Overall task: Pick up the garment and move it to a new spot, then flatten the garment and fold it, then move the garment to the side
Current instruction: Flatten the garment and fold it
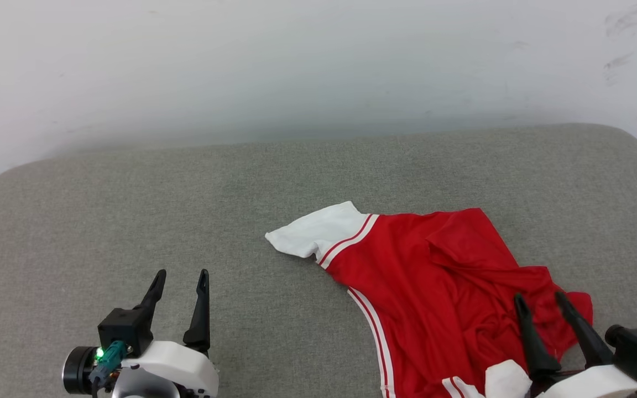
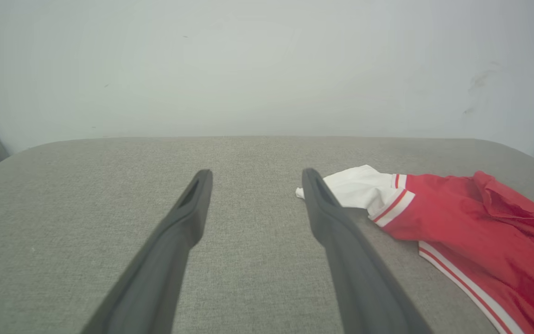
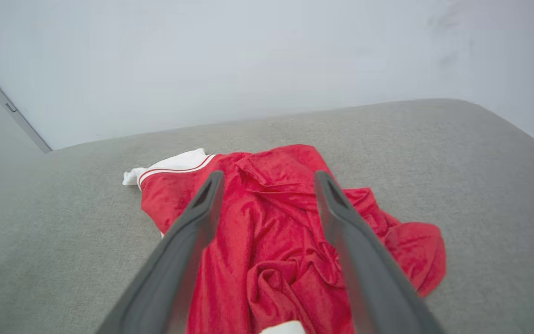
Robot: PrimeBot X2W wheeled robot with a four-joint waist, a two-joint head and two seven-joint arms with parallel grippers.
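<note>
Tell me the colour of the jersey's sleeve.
The sleeve is white, with red-striped trim where it meets the body; the head view shows it best.

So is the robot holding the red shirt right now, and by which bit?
No, nothing is held. The right gripper stands open over the crumpled garment, and the left gripper is open over the grey cushion.

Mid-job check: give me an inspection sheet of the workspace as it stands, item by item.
Surface: grey fabric cushion, smooth, with rounded corners.
Job's things: red jersey, crumpled at the right, one white sleeve spread toward the left; not flattened or folded.
Clutter: nothing seen.
Grippers: left pincer open over bare cushion, apart from the jersey; right pincer open over the jersey's bunched red cloth, holding nothing.
Cables: short teal lead at the left wrist, beside a green light.
Surroundings: white wall, faint scuffs at upper right.
</note>
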